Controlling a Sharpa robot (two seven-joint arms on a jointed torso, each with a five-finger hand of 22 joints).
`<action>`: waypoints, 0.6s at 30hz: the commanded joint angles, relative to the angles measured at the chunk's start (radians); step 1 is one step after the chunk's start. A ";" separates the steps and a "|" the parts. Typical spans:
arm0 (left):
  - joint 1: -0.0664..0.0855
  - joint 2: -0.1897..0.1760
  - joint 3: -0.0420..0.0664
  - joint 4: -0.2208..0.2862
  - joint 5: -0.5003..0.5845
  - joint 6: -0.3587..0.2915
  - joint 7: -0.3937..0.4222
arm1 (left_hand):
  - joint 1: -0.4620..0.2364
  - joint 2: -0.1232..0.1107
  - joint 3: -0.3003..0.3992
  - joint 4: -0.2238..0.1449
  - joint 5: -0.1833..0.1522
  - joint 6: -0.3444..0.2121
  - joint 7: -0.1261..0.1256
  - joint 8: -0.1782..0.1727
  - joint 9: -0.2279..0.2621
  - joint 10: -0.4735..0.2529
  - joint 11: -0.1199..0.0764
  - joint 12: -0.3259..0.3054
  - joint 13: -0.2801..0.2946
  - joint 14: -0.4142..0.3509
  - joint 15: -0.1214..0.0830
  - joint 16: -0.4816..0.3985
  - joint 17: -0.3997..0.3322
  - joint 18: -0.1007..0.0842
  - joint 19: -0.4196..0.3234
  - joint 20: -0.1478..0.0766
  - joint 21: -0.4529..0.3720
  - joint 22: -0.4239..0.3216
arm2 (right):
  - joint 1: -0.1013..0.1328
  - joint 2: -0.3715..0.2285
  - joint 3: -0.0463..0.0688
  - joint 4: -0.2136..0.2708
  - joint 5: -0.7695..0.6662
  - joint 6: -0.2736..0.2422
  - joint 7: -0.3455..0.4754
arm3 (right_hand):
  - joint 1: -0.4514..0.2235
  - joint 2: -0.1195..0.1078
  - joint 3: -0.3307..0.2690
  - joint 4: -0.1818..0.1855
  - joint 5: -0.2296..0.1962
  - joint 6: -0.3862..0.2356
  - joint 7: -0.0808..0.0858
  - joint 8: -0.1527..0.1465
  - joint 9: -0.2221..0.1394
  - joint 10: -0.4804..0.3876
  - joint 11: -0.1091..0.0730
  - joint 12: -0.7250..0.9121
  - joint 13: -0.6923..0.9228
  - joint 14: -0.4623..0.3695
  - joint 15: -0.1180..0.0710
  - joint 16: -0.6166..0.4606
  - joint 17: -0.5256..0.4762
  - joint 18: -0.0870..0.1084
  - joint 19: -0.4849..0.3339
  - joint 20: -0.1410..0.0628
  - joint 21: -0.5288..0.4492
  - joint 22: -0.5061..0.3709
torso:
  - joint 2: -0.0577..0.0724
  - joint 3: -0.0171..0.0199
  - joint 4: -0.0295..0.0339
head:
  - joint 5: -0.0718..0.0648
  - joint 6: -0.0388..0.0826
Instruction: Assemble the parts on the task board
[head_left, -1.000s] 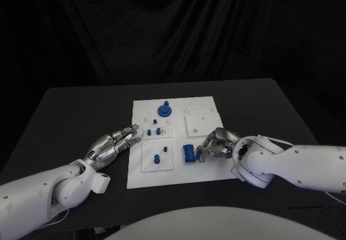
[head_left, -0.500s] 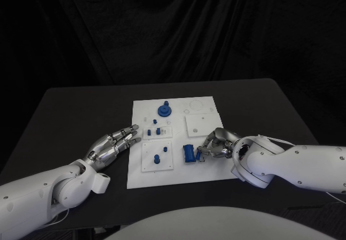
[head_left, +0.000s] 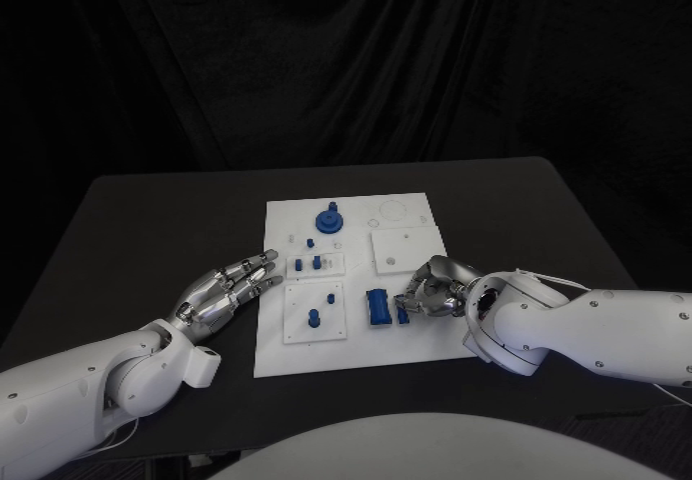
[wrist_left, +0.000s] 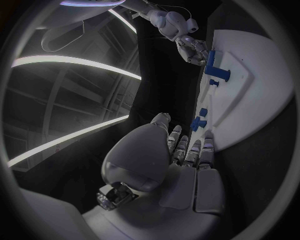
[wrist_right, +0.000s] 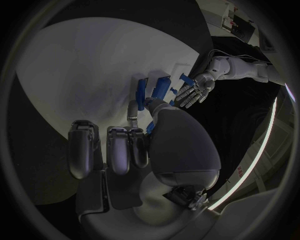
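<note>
Pinching a small blue part (head_left: 401, 312) at the task board (head_left: 411, 345)'s 5 o'clock, right hand (head_left: 430, 287) is risking a slip beside the blue block (head_left: 376, 305); left hand (head_left: 224, 290) is hovering spread, holding nothing, at 9 o'clock.

dim, dark backdrop | task board (head_left: 346, 280) brightly lit | wrist views fisheye-bent

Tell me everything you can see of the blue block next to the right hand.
The blue block is a plain, matte, plastic-looking oblong piece. It lies on the white task board, near the board's front right part, its long side running away from the robot. The right hand sits just to its right with fingers curled, pinching a smaller blue piece beside the block. Whether the fingers touch the block itself I cannot tell.
</note>
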 joint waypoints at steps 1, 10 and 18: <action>-0.006 0.001 -0.003 -0.001 0.002 0.005 -0.016 | 0.000 0.006 0.006 0.000 0.000 -0.001 0.002 0.006 0.001 0.002 0.007 0.002 0.001 0.000 0.003 0.004 0.000 -0.013 -0.002 0.003 -0.004 -0.001 | -0.005 -0.002 -0.004 -0.004 0.000 0.031 -0.031 | -0.005 0.008 -0.002 0.002 0.006 -0.006 0.003 0.005 0.002 0.106 0.000 0.003 0.263 0.099 -0.001 -0.006 0.232 0.004 0.036 -0.003 -0.004 0.217 | 0.000 0.0002 0.0001 | 0.002 0.000; -0.007 0.001 -0.003 -0.001 0.002 0.005 -0.017 | 0.000 0.006 0.006 0.000 0.000 -0.001 0.002 0.006 0.001 0.002 0.007 0.002 0.001 0.000 0.003 0.004 0.000 -0.013 -0.002 0.003 -0.004 -0.001 | -0.005 -0.002 -0.004 -0.002 0.000 0.029 -0.017 | -0.017 0.009 -0.006 0.008 0.001 -0.012 0.004 0.013 0.008 0.106 0.001 0.003 0.263 0.100 0.000 -0.005 0.234 0.004 0.035 -0.002 -0.005 0.216 | 0.001 -0.0001 -0.0002 | 0.001 0.000; -0.008 0.000 -0.003 -0.001 0.002 0.006 -0.017 | 0.000 0.006 0.006 0.000 0.000 -0.001 0.002 0.006 0.001 0.002 0.007 0.002 0.001 0.000 0.003 0.004 0.000 -0.013 -0.002 0.003 -0.004 -0.001 | -0.005 -0.010 -0.004 0.006 0.000 0.016 0.007 | -0.056 0.009 -0.031 0.038 -0.106 -0.022 0.005 0.036 0.024 0.106 0.003 0.003 0.263 0.100 0.002 -0.005 0.235 0.003 0.037 0.000 -0.003 0.217 | 0.002 0.0005 0.0005 | 0.000 0.000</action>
